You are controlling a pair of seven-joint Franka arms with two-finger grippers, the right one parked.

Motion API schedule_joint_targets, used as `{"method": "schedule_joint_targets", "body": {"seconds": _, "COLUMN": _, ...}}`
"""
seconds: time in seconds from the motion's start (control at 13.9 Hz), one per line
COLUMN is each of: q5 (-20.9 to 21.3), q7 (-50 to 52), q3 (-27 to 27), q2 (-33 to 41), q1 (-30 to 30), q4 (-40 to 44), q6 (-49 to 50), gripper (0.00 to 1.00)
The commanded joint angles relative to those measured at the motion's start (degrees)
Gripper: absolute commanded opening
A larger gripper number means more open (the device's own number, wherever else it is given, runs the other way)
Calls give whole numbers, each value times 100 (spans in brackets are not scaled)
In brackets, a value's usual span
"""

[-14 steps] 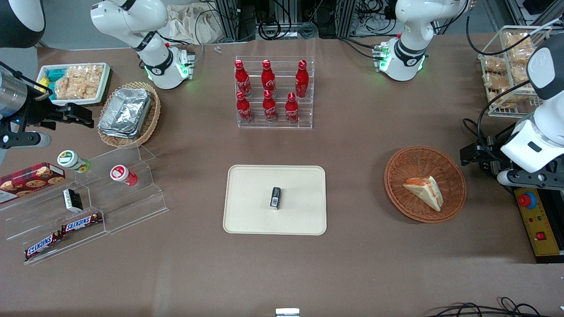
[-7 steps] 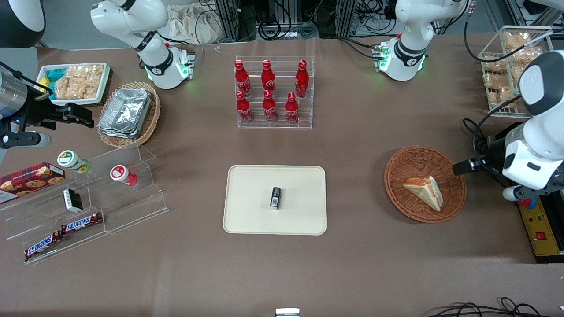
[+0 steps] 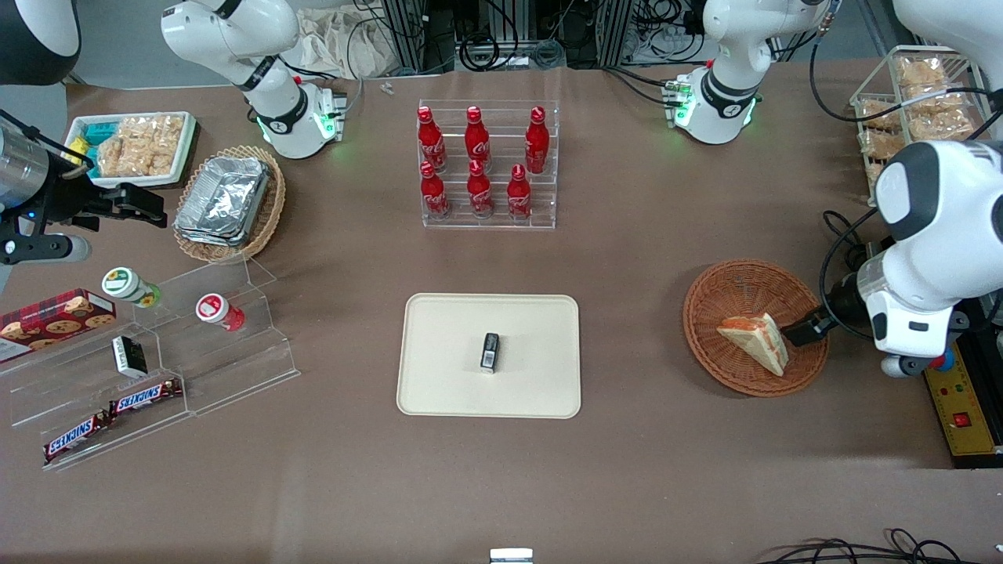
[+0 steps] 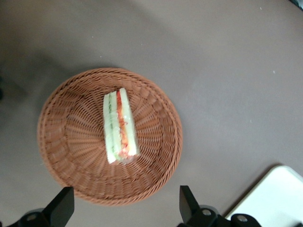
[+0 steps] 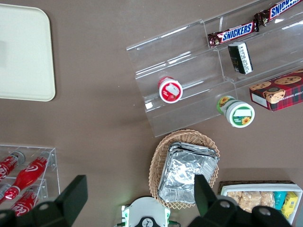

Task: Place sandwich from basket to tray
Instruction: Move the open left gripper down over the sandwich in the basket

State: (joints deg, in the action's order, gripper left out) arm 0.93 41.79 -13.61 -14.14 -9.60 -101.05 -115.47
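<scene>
Approach is the step in hand: the left arm's jaws [image 4: 123, 205] hang above the basket [image 3: 709, 345], spread wide and holding nothing, with the two fingertips [image 4: 64, 203] standing apart over the rim nearest the wrist camera. In the front view the jaws sit over the basket's edge toward the working arm's end of the surface [image 3: 627, 470], just beside the sandwich [image 3: 756, 341] but not touching it. The sandwich lies inside the basket, a pale wedge resting on its side so that the orange-red and pink filling faces upward in the wrist view, roughly at the middle of the woven bowl. The tray [image 3: 447, 392] lies well apart, near the middle of the surface, with a small dark packet [image 3: 490, 351] already lying on it; the rest of its flat area is bare. Nothing has been lifted yet, so the task is at its beginning. The next move, as I judge it, calls for centring the jaws over the wedge, keeping them turned so they straddle the bread faces rather than the long edge, and lowering gently, since soft bread would squash under a hard squeeze.
</scene>
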Motion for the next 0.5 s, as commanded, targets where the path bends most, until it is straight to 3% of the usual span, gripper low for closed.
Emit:
{"method": "schedule_joint_targets", "body": {"seconds": 0.0, "q5": 127, "q7": 591, "q3": 43, "q2": -158, "q1": 37, "q4": -379, "q6": -563, "gripper": 100}}
{"method": "schedule_joint_targets", "body": {"seconds": 0.43, "q5": 689, "q7": 1585, "q3": 43, "q2": -721, "q1": 46, "q4": -670, "q6": -1240, "gripper": 100}}
